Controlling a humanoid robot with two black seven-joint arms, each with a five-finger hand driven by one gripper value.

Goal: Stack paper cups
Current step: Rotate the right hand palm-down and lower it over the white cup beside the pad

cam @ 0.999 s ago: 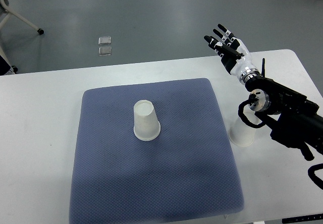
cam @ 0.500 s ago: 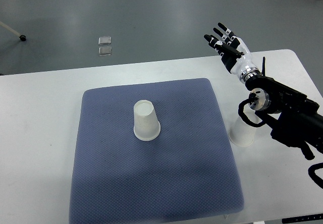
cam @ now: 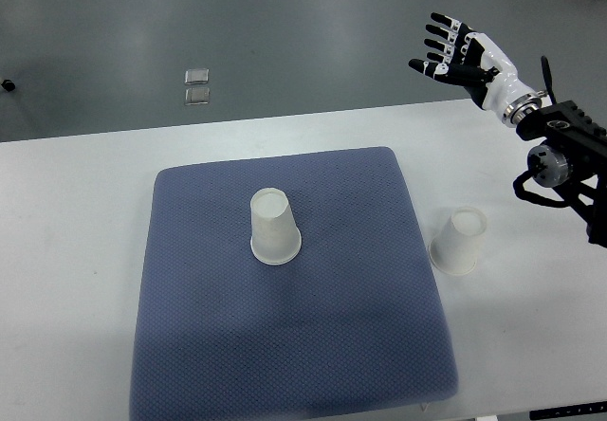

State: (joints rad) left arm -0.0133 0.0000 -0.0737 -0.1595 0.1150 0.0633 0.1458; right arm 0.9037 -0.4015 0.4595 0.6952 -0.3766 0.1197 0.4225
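Since the earlier frames, the right robot hand has lifted up and away toward the far right corner, so the paper cup it once partly covered now shows in full. The robot hand now hovers beyond the far edge of the white desk, over the grey floor. Its black and white fingers are spread wide and hold nothing. Its dark arm comes in from the right edge of the picture. That paper cup stands upside down on the bare desk, just beside the right edge of a blue-grey mat but not on it. A second paper cup, also upside down with its wider rim against the surface, stands near the middle of the mat, slightly toward its far side. The two cups are well apart and are not stacked. The mat is roughly square and covers the centre of the desk. On the floor beyond the desk lie two small pale squares, one just behind the other. No left arm shows anywhere.
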